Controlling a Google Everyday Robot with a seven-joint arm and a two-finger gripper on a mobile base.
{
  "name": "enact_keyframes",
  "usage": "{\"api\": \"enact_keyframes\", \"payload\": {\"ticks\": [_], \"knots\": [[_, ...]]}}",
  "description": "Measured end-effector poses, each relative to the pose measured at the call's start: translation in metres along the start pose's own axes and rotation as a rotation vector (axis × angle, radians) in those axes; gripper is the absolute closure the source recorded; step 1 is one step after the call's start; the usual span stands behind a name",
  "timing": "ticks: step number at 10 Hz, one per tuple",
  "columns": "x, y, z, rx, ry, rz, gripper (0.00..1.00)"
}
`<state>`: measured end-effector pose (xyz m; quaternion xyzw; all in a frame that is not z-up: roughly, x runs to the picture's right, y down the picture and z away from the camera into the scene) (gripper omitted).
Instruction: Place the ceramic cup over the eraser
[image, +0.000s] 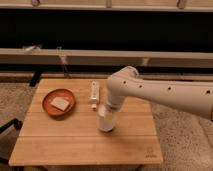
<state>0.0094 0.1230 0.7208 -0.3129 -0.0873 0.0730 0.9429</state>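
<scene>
The white shape above the wooden table (60, 142), a little right of its middle, is my gripper. My gripper (109, 106) comes down from the white arm at the right and is open. The black eraser is hidden; I cannot tell whether it lies under the cup.
A reddish-brown plate (50, 98) with a flat white rectangular item (60, 103) sits at the table's left. A narrow white oblong object (93, 95) lies just left of the arm. A dark rail and a ledge run behind the table.
</scene>
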Motion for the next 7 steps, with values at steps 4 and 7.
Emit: {"api": "enact_keyframes", "payload": {"ticks": [4,7], "knots": [[-0.0026,0.0004,0.0022,0.005,0.036,-0.019,0.2],[-0.0015,0.0006,0.0019,0.005,0.04,-0.02,0.2]]}}
